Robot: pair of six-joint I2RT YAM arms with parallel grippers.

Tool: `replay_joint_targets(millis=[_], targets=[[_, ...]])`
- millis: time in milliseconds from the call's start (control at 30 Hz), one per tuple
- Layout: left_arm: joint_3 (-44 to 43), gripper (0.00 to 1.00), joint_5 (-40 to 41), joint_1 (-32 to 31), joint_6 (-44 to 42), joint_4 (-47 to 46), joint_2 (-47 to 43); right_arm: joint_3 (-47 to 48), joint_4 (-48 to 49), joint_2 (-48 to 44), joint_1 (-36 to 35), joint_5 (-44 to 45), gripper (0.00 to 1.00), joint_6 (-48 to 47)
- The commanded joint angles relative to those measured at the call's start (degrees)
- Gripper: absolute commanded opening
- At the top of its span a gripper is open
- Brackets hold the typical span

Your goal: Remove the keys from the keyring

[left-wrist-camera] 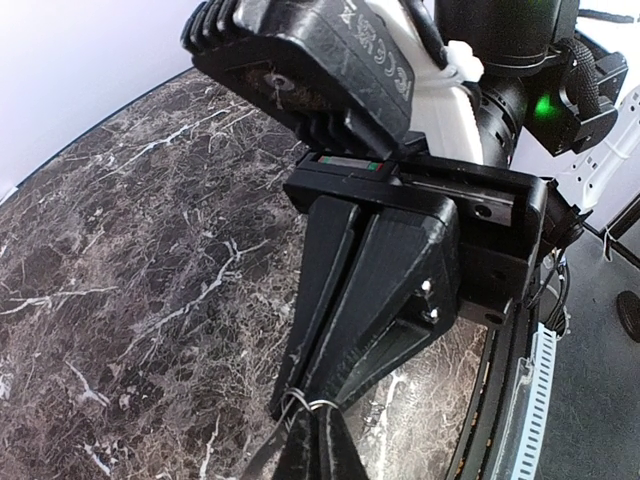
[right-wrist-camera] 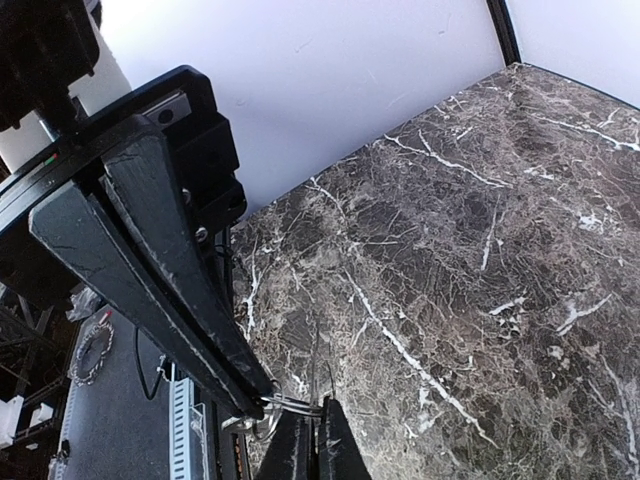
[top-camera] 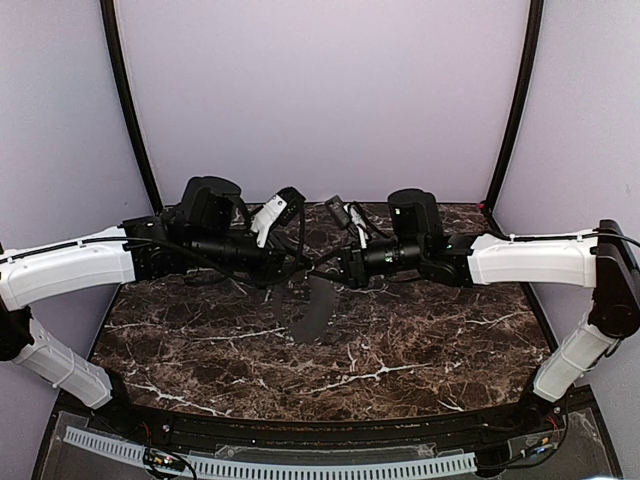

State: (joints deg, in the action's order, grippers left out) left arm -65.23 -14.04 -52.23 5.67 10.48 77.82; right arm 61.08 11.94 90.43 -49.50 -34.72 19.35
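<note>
1. Top: the black left gripper (top-camera: 300, 267) and black right gripper (top-camera: 322, 262) met tip to tip above the dark marble table (top-camera: 420, 340); their contact was too small to read.
2. Left wrist: a thin silver wire keyring (left-wrist-camera: 297, 401) sat half hidden at both tips.
3. Right wrist: both grippers pinched it.

We are looking at a dark, white-veined marble table (top-camera: 400, 350). Pale lilac walls (top-camera: 320, 100) are rising behind and beside it, black posts (top-camera: 125, 110) are curving up from its far corners, and grey floor (left-wrist-camera: 600, 420) is showing past its near edge.
</note>
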Motion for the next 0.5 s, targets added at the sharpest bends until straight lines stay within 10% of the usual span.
replay_joint_targets(millis=[0,467], targets=[[1.7,0.0,-2.1,-0.2,2.9,-3.8,-0.8,-0.6,3.1,-0.7,0.5,3.1,0.0,-1.6],[7.5,0.0,0.0,3.4,14.9,-9.7,-2.5,-11.1,17.8,-6.3,4.3,0.0,0.4,3.7]])
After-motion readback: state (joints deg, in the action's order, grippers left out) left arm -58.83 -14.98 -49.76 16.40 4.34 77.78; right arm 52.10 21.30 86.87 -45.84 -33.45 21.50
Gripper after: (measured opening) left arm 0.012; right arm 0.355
